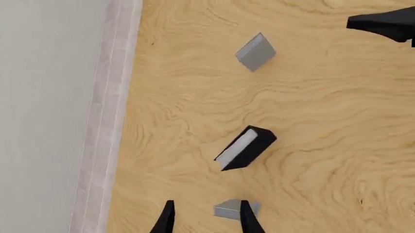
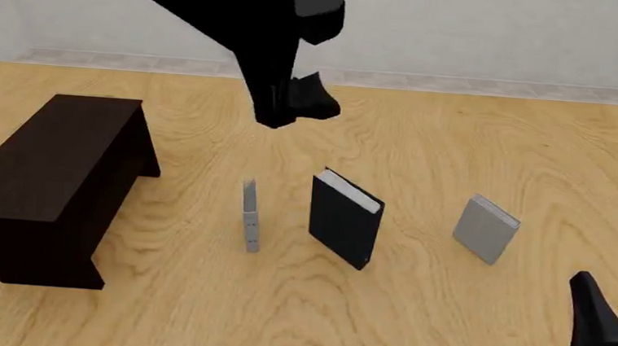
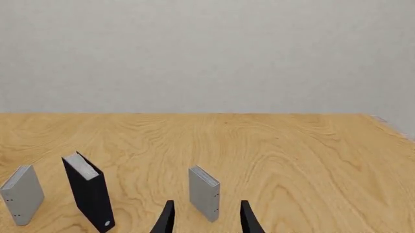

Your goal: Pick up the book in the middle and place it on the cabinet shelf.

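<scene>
The black book (image 2: 344, 218) with white page edges stands upright in the middle of the wooden table, between a thin grey book (image 2: 250, 215) and a smaller light-grey book (image 2: 486, 229). The dark cabinet shelf (image 2: 58, 176) sits at the left. My left gripper (image 2: 291, 110) hangs high above the books, open and empty; its wrist view looks down on the black book (image 1: 246, 147) beyond its gripper (image 1: 206, 221). My right gripper (image 2: 603, 336) is low at the near right, open (image 3: 206, 221), with the black book (image 3: 87, 191) ahead to its left.
In the left wrist view the thin grey book (image 1: 233, 208) lies just past the fingertips, and the light-grey book (image 1: 255, 51) is farther off near the right arm (image 1: 389, 22). The light-grey book (image 3: 204, 191) stands right ahead of the right gripper. A wall (image 2: 493, 31) backs the table.
</scene>
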`<state>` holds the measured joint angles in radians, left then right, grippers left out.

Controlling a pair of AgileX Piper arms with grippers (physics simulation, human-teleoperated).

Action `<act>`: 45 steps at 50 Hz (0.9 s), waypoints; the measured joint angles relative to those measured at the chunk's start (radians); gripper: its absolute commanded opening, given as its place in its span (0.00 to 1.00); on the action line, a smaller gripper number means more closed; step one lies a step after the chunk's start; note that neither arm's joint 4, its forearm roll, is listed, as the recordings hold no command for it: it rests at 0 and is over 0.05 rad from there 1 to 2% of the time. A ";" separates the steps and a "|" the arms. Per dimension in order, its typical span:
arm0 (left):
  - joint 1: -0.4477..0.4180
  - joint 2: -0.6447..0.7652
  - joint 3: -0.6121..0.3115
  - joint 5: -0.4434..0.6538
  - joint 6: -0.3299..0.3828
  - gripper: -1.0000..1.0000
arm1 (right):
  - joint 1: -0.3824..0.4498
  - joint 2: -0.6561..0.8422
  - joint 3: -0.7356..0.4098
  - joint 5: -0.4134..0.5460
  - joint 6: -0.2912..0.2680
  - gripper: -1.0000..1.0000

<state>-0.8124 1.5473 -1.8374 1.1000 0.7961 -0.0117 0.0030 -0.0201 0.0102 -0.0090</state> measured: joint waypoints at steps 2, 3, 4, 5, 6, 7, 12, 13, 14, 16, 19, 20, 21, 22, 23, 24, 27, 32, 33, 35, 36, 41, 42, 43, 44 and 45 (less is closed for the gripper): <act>-0.013 0.007 -0.019 0.020 0.012 1.00 | 0.000 0.001 0.001 0.000 0.001 1.00; -0.021 0.009 -0.025 0.029 0.016 1.00 | 0.000 0.001 0.001 -0.001 0.002 1.00; -0.029 0.010 -0.029 0.037 0.019 1.00 | 0.000 0.001 0.001 -0.001 0.001 1.00; -0.038 0.010 -0.032 0.045 0.021 1.00 | 0.000 0.001 0.001 -0.001 0.001 1.00; -0.046 0.010 -0.031 0.052 0.026 1.00 | 0.000 0.001 0.001 -0.001 0.000 1.00; -0.052 0.009 -0.029 0.059 0.030 1.00 | 0.000 0.001 0.001 -0.002 0.000 1.00; -0.078 0.006 0.000 0.083 0.055 1.00 | 0.000 0.001 0.002 -0.002 0.001 1.00; -0.081 0.005 0.008 0.086 0.061 1.00 | 0.000 0.001 0.002 -0.002 0.001 1.00; -0.083 0.005 0.015 0.089 0.067 1.00 | 0.000 0.001 0.002 -0.002 0.001 1.00; -0.085 0.004 0.030 0.095 0.082 1.00 | 0.000 0.001 0.002 -0.003 0.000 1.00; -0.087 0.004 0.048 0.101 0.103 1.00 | 0.000 0.001 0.003 -0.002 0.002 1.00; -0.088 0.004 0.054 0.103 0.111 1.00 | 0.000 0.001 0.003 -0.002 0.001 1.00; -0.090 0.003 0.059 0.105 0.118 1.00 | 0.000 0.001 0.003 -0.003 0.001 1.00; -0.091 0.004 0.063 0.106 0.124 1.00 | 0.000 0.001 0.003 -0.003 0.001 1.00; -0.092 0.005 0.066 0.107 0.130 1.00 | 0.000 0.001 0.003 -0.004 0.000 1.00; -0.095 0.005 0.069 0.109 0.134 1.00 | 0.000 0.001 0.004 -0.004 0.000 1.00; -0.101 0.012 0.067 0.112 0.142 1.00 | 0.000 0.002 0.004 -0.005 0.002 1.00; -0.112 0.019 0.069 0.113 0.158 1.00 | 0.000 0.001 0.004 -0.005 0.001 1.00; -0.114 0.020 0.070 0.112 0.161 1.00 | 0.000 0.001 0.004 -0.005 0.001 1.00; -0.117 0.021 0.075 0.109 0.166 1.00 | 0.000 0.002 0.005 -0.005 0.002 1.00; -0.119 0.022 0.079 0.107 0.170 1.00 | 0.000 0.002 0.005 -0.005 0.002 1.00; -0.109 0.032 0.100 0.086 0.203 1.00 | 0.000 0.001 0.004 -0.004 0.001 1.00; -0.105 0.036 0.101 0.083 0.210 1.00 | 0.000 0.001 0.004 -0.004 0.001 1.00; -0.102 0.039 0.104 0.078 0.217 1.00 | 0.000 0.001 0.004 -0.004 0.001 1.00; -0.100 0.042 0.107 0.074 0.224 1.00 | 0.000 0.001 0.004 -0.004 0.001 1.00; -0.097 0.045 0.111 0.070 0.230 1.00 | 0.000 0.001 0.004 -0.004 0.001 1.00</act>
<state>-0.9096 1.5919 -1.7266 1.1705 1.0266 -0.0120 0.0039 -0.0166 0.0063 -0.0081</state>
